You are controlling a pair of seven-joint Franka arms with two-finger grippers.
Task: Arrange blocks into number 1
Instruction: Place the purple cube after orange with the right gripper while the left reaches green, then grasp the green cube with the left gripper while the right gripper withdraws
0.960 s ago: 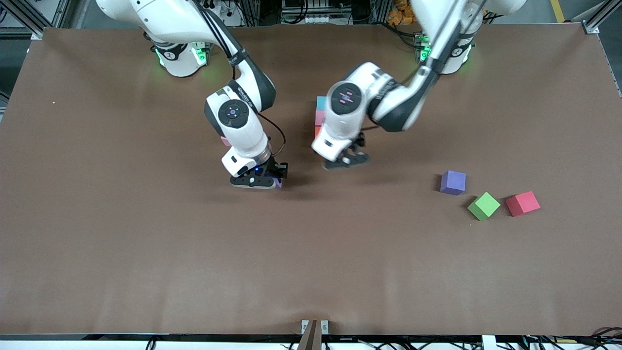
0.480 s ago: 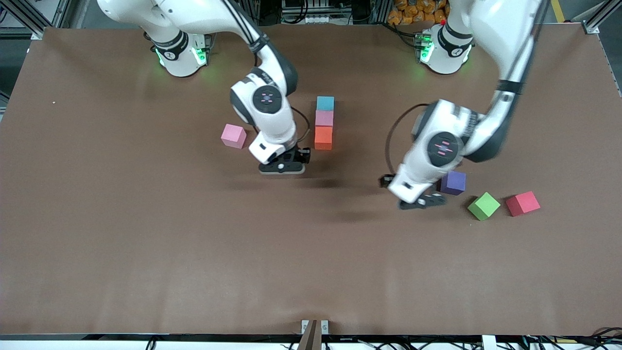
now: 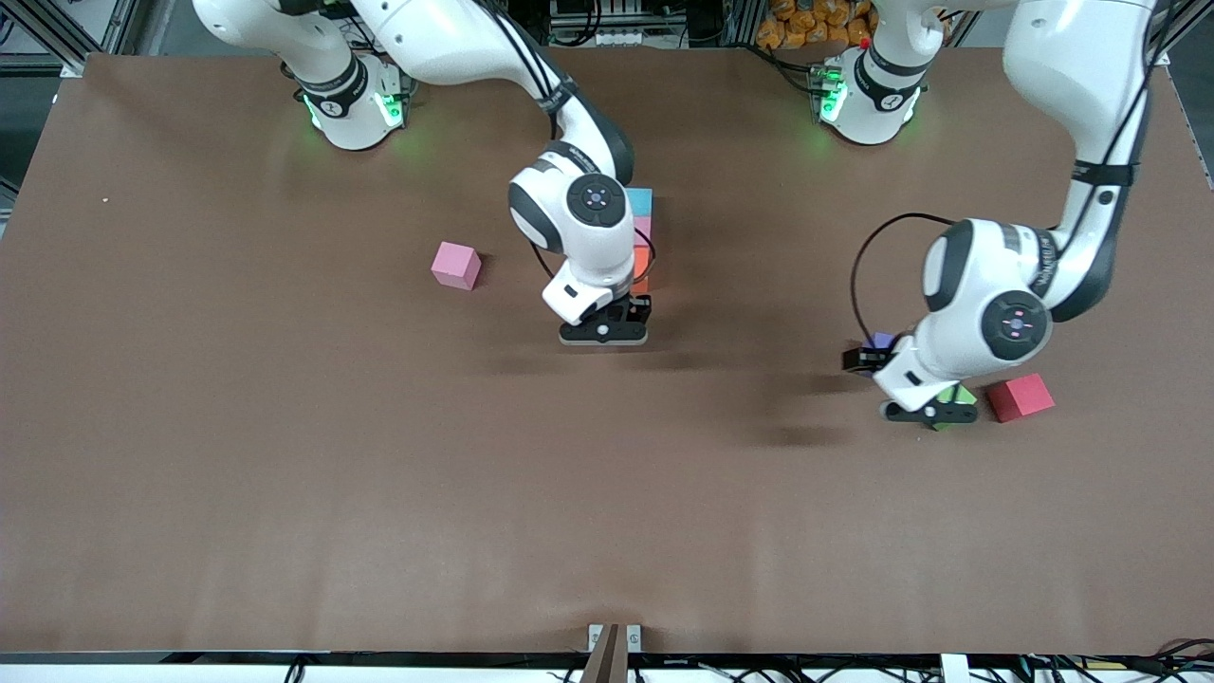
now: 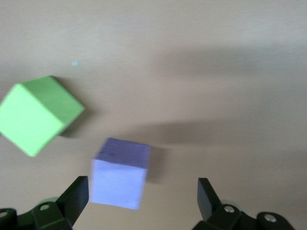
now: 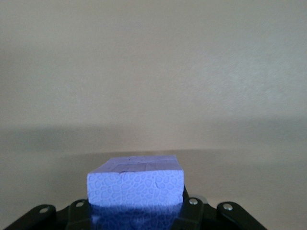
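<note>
Blocks (image 3: 641, 237) are forming a three-cube column mid-tabletop; right tool (image 3: 604, 334) is pinching a purple block (image 5: 135, 184) just below it, while left tool (image 4: 139, 201), spread, is hovering over another purple block (image 4: 120, 177); several remain loose.

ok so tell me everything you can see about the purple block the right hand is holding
The purple block is a small cube of matte foam, plain purple, with a fine cell-like texture on the face toward the right wrist camera. It sits square and level in the right hand, whose fingers are shut on it. In the front view the hand hides it completely; the hand hangs close to the orange block at the end of the light blue, pink and orange line.
</note>
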